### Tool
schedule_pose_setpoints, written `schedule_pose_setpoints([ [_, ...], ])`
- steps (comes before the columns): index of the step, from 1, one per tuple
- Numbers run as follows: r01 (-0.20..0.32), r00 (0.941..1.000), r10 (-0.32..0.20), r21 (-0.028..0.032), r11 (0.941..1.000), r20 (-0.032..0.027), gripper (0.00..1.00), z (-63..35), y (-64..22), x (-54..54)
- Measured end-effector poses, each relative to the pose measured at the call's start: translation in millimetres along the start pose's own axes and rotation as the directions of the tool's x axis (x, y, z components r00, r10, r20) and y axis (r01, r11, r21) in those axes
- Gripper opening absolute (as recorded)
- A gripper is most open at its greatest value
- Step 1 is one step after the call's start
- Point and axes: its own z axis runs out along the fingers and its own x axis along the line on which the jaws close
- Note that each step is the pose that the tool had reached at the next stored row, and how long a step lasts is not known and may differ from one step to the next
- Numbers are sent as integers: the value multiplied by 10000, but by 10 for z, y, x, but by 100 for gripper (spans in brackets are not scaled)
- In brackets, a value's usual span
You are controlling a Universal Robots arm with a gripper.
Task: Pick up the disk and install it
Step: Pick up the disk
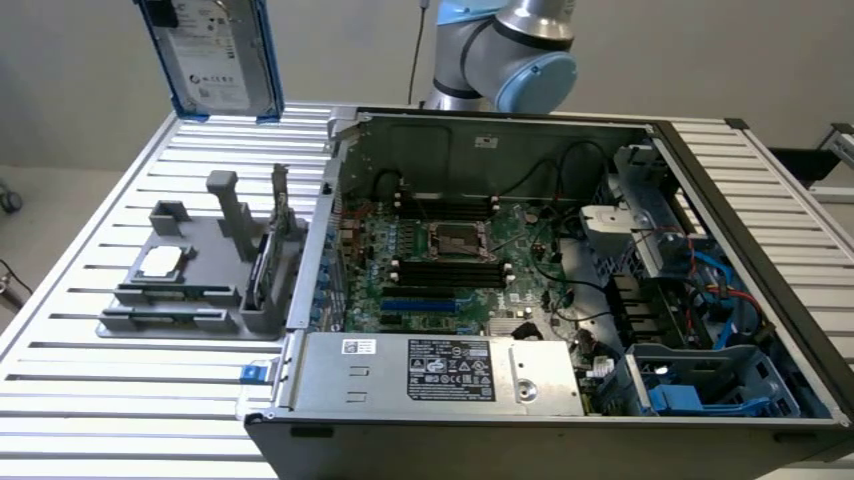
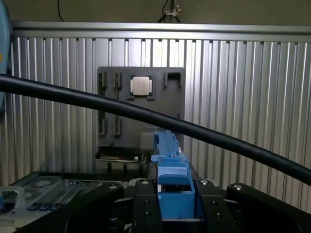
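The disk hangs high above the slatted table's far corner at the exterior view's left, upright, its white label facing the camera inside the bright blue carrier. In the wrist view the carrier's blue edge runs out from between the black fingers, seen end-on. My gripper is shut on the disk, well above the table. The robot arm stands behind the open computer case.
A grey fixture below the disk carries a small silver chip and a thin dark upright card. The case holds a motherboard, a power supply and a blue-railed drive bay. A black cable crosses the wrist view.
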Motion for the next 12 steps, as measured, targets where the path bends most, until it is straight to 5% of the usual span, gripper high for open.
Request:
schedule_pose_setpoints([
  [5,-1,10000,1,-11,10000,5,32,-110,-219,84],
  [9,1,10000,-1,-122,9999,7,32,-116,-356,134],
  [12,3,10000,-3,-143,9999,8,32,-128,-486,174],
])
